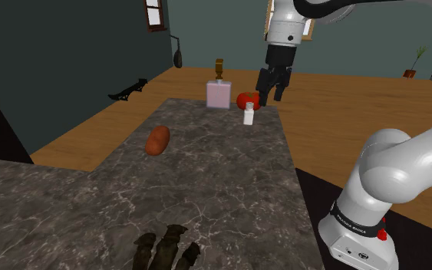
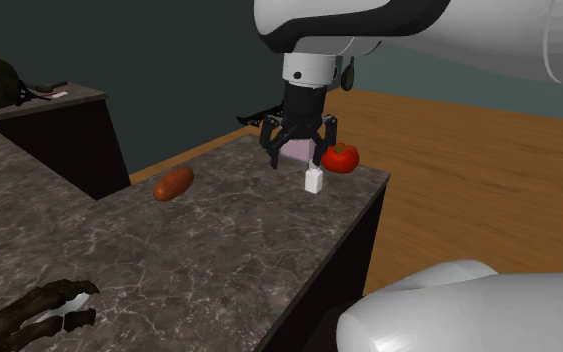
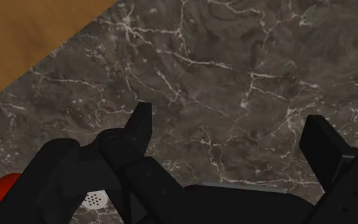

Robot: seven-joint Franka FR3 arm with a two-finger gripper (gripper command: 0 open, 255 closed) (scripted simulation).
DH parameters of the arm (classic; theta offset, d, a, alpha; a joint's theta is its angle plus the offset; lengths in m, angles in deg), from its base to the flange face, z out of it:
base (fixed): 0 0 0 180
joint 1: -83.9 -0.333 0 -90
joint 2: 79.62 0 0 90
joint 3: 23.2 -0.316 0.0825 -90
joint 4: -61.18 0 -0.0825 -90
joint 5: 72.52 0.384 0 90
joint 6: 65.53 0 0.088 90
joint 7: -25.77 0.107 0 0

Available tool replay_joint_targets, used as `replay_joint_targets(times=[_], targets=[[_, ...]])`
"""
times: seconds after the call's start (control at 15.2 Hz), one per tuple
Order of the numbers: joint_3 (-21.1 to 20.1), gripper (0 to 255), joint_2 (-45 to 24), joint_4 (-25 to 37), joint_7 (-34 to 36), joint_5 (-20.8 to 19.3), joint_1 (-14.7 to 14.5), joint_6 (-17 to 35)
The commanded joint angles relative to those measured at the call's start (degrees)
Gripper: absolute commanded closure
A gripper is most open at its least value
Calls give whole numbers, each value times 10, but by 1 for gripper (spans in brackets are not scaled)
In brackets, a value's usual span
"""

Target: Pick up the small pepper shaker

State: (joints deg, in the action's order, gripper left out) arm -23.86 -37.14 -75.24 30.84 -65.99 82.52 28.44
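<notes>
gripper (image 1: 271, 96) wide open, clasping nothing; hovers above the far end of the dark marble counter (image 1: 206, 184). small white pepper shaker (image 1: 248, 114) upright on that counter, just below and outside 1 finger, not between the 2; red tomato (image 1: 248, 100) just beside it.

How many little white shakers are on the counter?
1. The shaker stands at the shoulder view's far end of the counter, right beside the tomato. The gripper hangs just above, jaws open. Another could hide behind the pink box.
</notes>
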Motion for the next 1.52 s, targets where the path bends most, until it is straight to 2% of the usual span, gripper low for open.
replay_joint_targets(times=[0.0, 0.46, 0.99, 1.45], targets=[[0, 0, 0, 0, 0, 0, 0, 0], [29, 0, -83, 4, -36, -48, 31, 116], [62, 0, -193, 44, -66, -86, 60, 230], [64, 0, -204, -1, -66, -86, 60, 286]])
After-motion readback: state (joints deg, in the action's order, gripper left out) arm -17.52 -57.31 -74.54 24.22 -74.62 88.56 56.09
